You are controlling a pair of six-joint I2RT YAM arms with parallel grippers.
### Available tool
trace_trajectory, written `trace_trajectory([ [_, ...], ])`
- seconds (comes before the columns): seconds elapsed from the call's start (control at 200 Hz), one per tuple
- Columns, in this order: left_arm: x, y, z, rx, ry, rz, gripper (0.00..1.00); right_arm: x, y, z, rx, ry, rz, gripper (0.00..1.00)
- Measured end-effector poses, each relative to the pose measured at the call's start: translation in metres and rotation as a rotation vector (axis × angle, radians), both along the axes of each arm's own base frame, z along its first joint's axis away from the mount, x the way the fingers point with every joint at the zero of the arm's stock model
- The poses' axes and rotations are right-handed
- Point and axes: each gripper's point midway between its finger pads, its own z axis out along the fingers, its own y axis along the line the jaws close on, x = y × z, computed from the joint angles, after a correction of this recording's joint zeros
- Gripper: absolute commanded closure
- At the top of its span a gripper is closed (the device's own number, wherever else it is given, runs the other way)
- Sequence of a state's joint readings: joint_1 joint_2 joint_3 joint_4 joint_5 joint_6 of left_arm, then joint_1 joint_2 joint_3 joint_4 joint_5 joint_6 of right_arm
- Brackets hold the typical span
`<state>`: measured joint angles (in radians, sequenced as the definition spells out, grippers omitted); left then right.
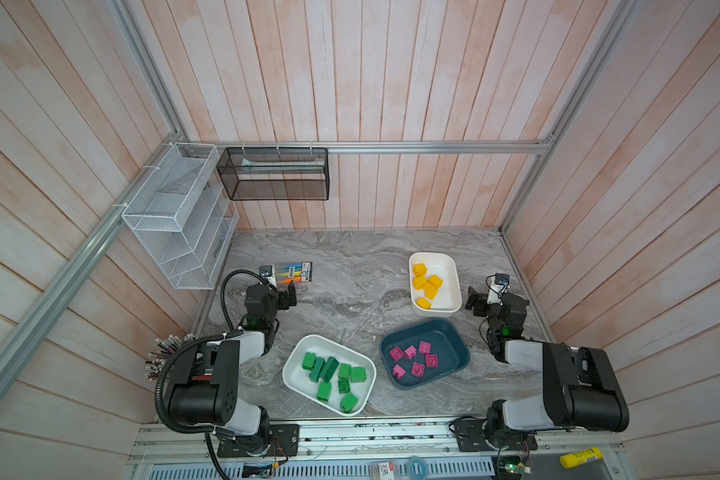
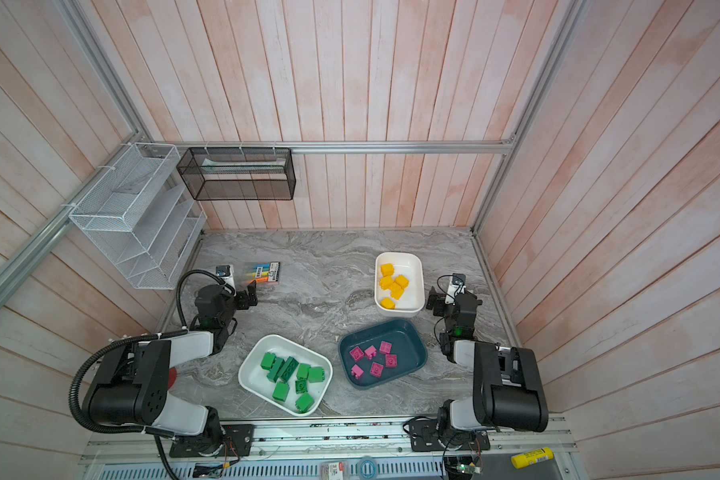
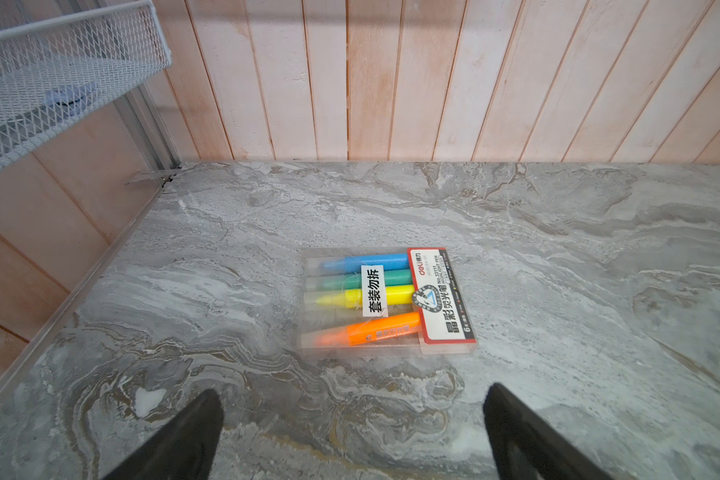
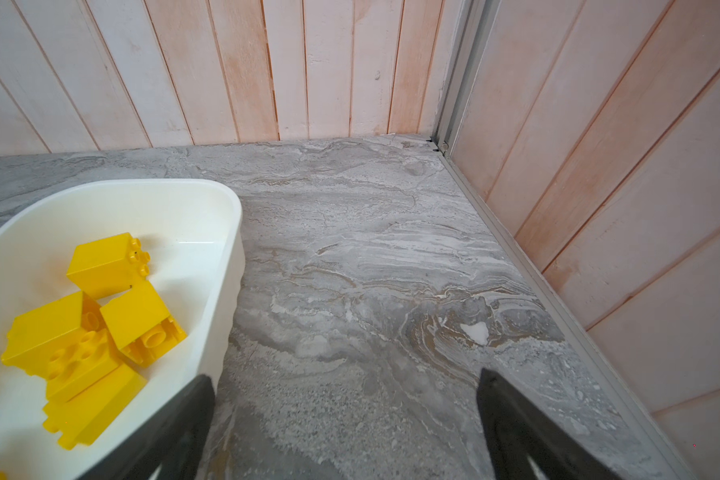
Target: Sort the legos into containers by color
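Note:
Several green legos [image 1: 333, 374] lie in the white container [image 1: 304, 345] at the front. Several yellow legos [image 1: 427, 284] fill the white container [image 1: 449, 266] at the back right, also in the right wrist view as yellow legos [image 4: 100, 316]. Several pink legos [image 1: 416, 359] sit in the dark teal container [image 1: 449, 336]. My left gripper [image 1: 290, 293] hangs open over bare table at the left, empty [image 3: 352, 399]. My right gripper [image 1: 472, 301] is open and empty [image 4: 346, 386], just right of the back white container's rim [image 4: 233, 232].
A flat pack of highlighters [image 3: 387, 301] lies just beyond the left gripper. A white wire basket [image 1: 175, 220] and a black mesh basket [image 1: 275, 174] hang on the walls at the back left. A cup of pencils [image 1: 165, 357] stands behind the left arm.

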<state>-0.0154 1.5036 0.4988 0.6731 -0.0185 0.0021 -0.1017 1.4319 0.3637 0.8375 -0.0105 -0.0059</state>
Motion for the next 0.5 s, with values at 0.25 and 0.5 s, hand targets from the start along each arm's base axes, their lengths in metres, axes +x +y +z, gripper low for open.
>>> trace_trajectory([
  [0.25,0.0,-0.002,0.0,0.003,0.002,-0.013,0.0,0.001,0.004,0.002,0.024,-0.008,0.02,0.02],
  [0.5,-0.008,-0.007,0.007,0.005,-0.034,-0.051,0.0,0.003,0.012,0.012,0.043,-0.055,0.062,0.02],
])
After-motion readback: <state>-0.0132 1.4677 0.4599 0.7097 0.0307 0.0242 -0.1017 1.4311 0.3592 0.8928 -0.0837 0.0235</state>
